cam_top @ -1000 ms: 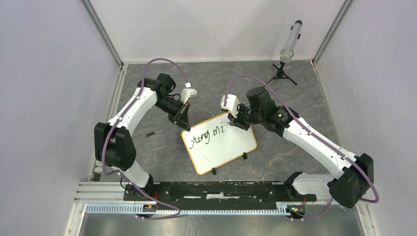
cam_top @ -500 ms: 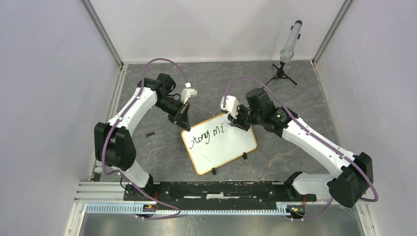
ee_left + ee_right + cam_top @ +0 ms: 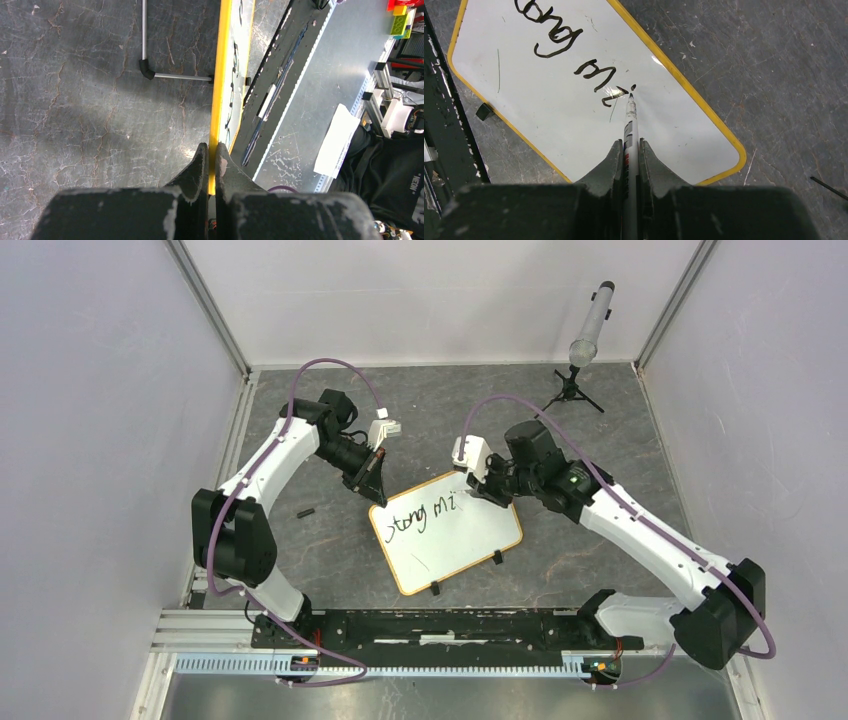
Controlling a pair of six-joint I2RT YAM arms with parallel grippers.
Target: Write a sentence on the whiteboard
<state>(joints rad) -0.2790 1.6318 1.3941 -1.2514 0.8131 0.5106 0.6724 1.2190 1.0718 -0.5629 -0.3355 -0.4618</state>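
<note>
The whiteboard [image 3: 470, 535], white with an orange-yellow frame, lies tilted on the grey floor and carries black handwriting near its far edge. My left gripper [image 3: 375, 486] is shut on the board's far left corner. In the left wrist view its jaws [image 3: 211, 146] pinch the yellow frame [image 3: 218, 75] edge-on. My right gripper [image 3: 480, 490] is over the far edge, shut on a white marker [image 3: 630, 120]. The marker's black tip sits just below a small fresh dot above the last written letter [image 3: 596, 75]. Whether the tip touches the board I cannot tell.
A small black cap [image 3: 305, 511] lies on the floor left of the board. A grey cylinder on a black tripod [image 3: 585, 340] stands at the back right. A thin bent metal rod [image 3: 175, 76] meets the board's frame. The black rail [image 3: 430, 625] runs along the near edge.
My right gripper has shifted slightly to the right with the marker, and a small dot now stands above the last letter. The left arm and the board have not moved.
</note>
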